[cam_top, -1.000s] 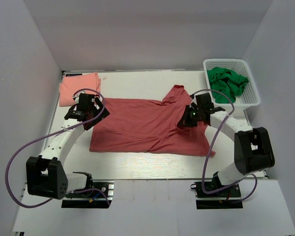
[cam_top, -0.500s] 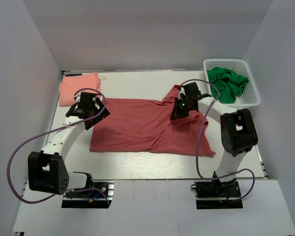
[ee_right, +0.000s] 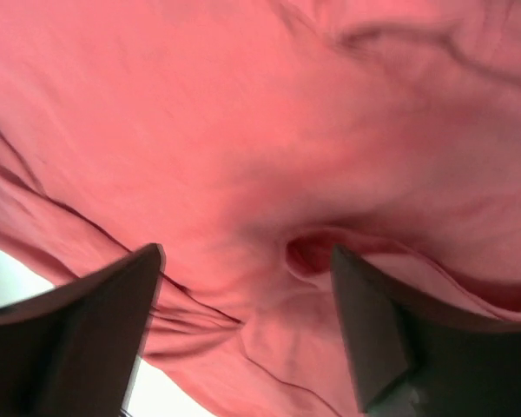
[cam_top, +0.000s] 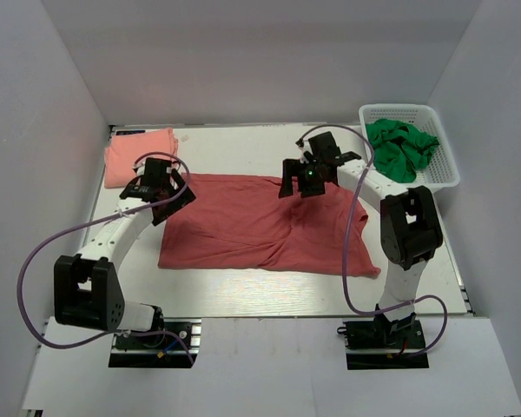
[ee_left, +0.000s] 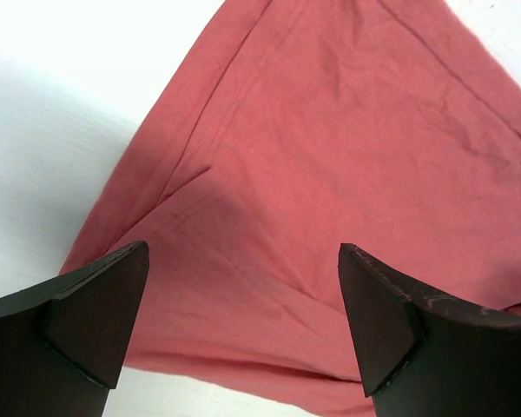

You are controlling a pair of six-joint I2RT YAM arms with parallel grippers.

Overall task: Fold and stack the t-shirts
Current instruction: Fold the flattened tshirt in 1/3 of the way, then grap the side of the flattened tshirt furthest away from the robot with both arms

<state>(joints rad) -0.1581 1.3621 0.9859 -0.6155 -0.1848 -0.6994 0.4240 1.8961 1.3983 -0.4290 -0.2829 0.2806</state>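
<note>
Layout on the bench (cam_top: 243, 143), top view.
Centre frame, spread t-shirt (cam_top: 252, 230); upper left, folded t-shirt (cam_top: 137, 152); upper right, basket (cam_top: 447, 156), crumpled cloth (cam_top: 399, 148) in it.

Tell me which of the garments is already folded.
The salmon-pink t-shirt at the far left corner: it lies folded compact. The brick-red t-shirt is spread out, and the green cloth sits bunched in the basket.

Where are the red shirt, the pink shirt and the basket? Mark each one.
red shirt (cam_top: 243, 221), top view, middle of the spread cloth.
pink shirt (cam_top: 135, 152), top view, middle of the folded cloth.
basket (cam_top: 446, 143), top view, right wall.
</note>
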